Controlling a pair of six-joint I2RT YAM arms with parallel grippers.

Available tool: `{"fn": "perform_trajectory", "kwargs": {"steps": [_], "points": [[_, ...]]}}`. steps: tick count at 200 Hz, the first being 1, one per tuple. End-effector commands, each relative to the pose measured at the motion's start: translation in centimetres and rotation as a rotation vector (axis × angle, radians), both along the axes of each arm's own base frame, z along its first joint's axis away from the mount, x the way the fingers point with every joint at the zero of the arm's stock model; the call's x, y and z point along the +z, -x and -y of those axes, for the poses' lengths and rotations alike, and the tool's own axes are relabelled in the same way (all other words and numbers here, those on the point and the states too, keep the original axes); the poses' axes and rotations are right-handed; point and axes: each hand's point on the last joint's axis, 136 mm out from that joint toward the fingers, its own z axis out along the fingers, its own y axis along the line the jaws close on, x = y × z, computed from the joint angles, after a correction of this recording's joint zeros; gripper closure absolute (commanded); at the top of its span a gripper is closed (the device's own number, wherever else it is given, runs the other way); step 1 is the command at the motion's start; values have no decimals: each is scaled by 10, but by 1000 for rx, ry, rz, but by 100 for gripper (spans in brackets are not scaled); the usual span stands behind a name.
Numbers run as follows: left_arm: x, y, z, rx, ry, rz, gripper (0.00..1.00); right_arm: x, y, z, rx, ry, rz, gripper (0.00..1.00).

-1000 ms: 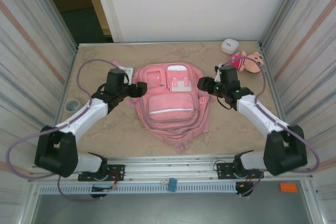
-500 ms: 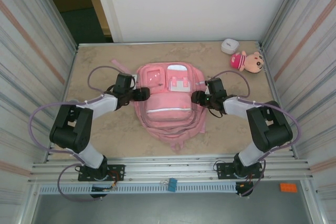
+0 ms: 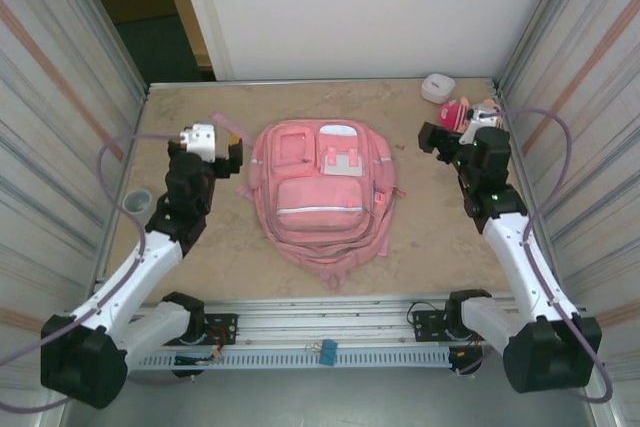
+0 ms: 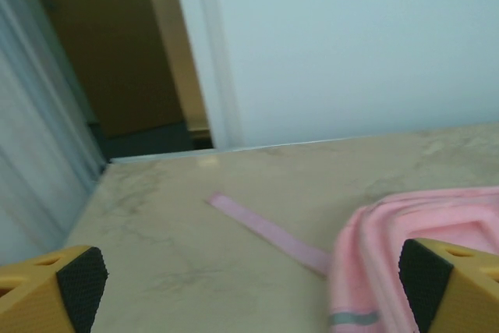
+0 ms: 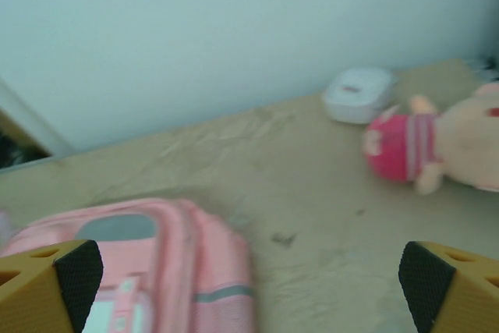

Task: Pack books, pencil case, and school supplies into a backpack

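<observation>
The pink backpack (image 3: 320,192) lies flat in the middle of the table, front pockets up. My left gripper (image 3: 231,153) hovers off its upper left corner, open and empty. In the left wrist view the left gripper (image 4: 253,294) spans bare table, with the backpack's edge (image 4: 405,224) by the right finger and a pink strap (image 4: 265,232) lying ahead. My right gripper (image 3: 433,137) hangs off the bag's upper right corner, open and empty. In the right wrist view the right gripper (image 5: 249,290) has the backpack (image 5: 156,263) at lower left. Books, pencil case and school supplies are out of view.
A plush doll with a pink body (image 3: 470,115) (image 5: 437,142) and a small white case (image 3: 437,87) (image 5: 359,93) sit at the back right corner. A grey cup stands near the left wall. Metal walls close in both sides.
Both grippers have pulled away from the backpack's sides, outward and upward, and their jaws have spread wider. The backpack lies still.
</observation>
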Motion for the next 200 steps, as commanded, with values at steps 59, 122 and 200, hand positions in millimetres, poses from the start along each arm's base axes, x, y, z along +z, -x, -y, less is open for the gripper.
{"fn": "perform_trajectory", "kwargs": {"steps": [59,122,200], "points": [[-134,-22,-16,64,-203,-56,1,-159,-5,38,-25,153,-71,1],[-163,-37,-68,65,129,-166,1,-186,-22,26,16,234,-67,1],[-167,-41,-62,85,81,-211,1,-192,-33,39,-25,193,-126,1]]}}
